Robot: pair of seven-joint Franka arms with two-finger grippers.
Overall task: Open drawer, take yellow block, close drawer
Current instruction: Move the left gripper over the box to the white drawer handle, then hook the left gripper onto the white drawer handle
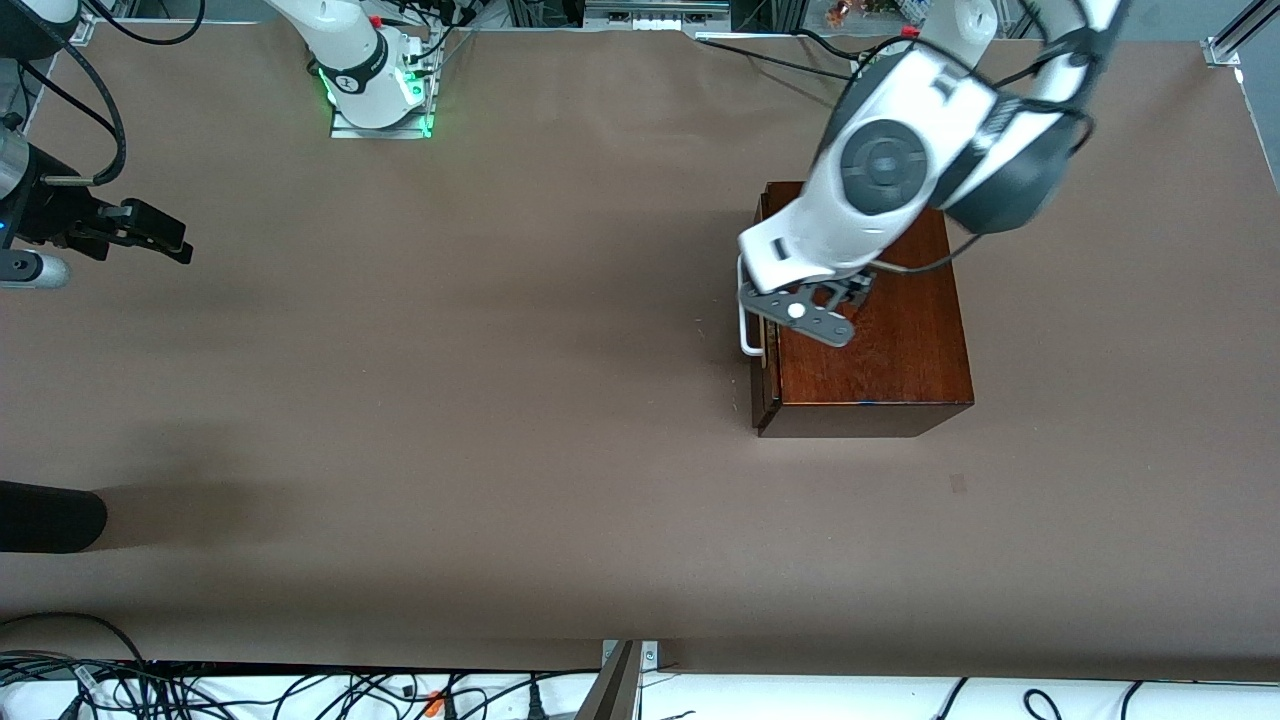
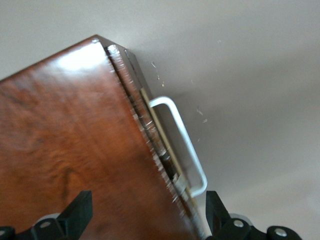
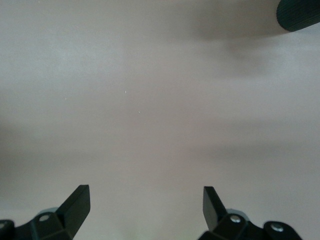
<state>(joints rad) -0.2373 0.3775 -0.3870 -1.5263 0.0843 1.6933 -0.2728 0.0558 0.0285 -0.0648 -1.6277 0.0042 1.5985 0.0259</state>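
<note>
Left gripper spread wide, empty, over drawer handle, right gripper wide open, empty, waiting well apart.

You have a wide bench covered edge to edge in plain brown paper, running under both arms' bases. Sitting directly on it, toward the left arm's end, you see one dark wooden box of reddish-brown wood, resting flat with its top level. Its drawer faces the right arm's end of the bench, and the white U-shaped bar handle sticks out from that front, above the paper. At the bench's lower edge on the right arm's end, a dark rounded object lies partly in view, throwing a soft shadow across the paper.
</note>
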